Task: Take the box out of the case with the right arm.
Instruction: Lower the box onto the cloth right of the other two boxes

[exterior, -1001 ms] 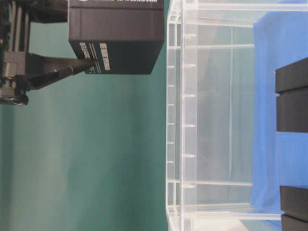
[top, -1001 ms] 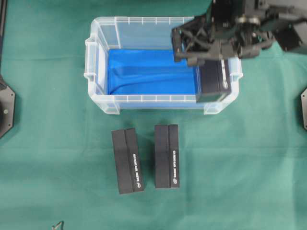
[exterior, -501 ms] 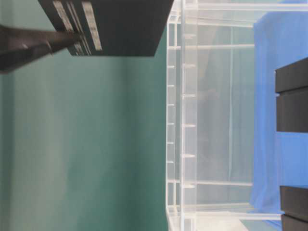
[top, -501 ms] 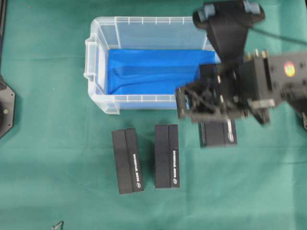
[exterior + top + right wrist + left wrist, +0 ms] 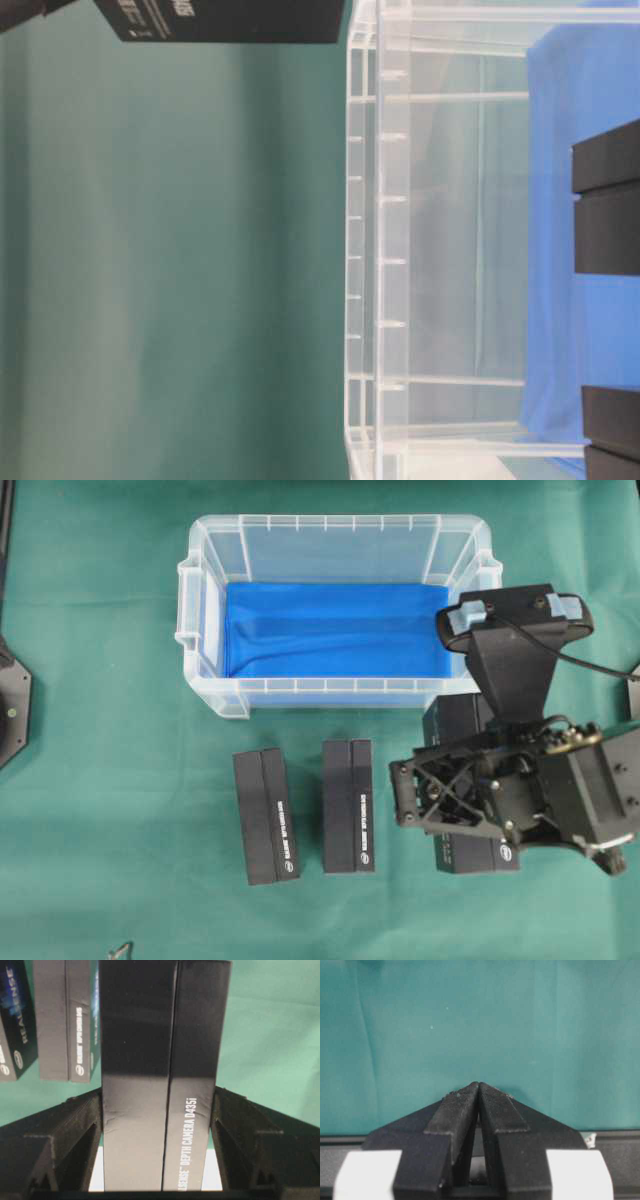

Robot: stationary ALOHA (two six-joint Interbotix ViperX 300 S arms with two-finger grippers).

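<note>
The clear case (image 5: 210, 610) with blue lining stands at the back of the green cloth, and no box shows inside it. My right gripper (image 5: 462, 792) is in front of the case's right end, shut on a black box (image 5: 455, 720) that it holds across its width. In the right wrist view the box (image 5: 160, 1035) fills the gap between the two fingers (image 5: 82, 1120). The table-level view shows the box (image 5: 240, 18) held up beside the case wall (image 5: 365, 250). My left gripper (image 5: 478, 1085) is shut on nothing over bare cloth.
Two more black boxes (image 5: 266, 815) (image 5: 348, 805) lie side by side on the cloth in front of the case, just left of the held box. In the right wrist view they show at the upper left (image 5: 70, 1020). Black arm bases sit at both table edges.
The right gripper has carried the box out of the case's right end and forward, to a spot in front of the case beside the two lying boxes. The left gripper has not moved.
</note>
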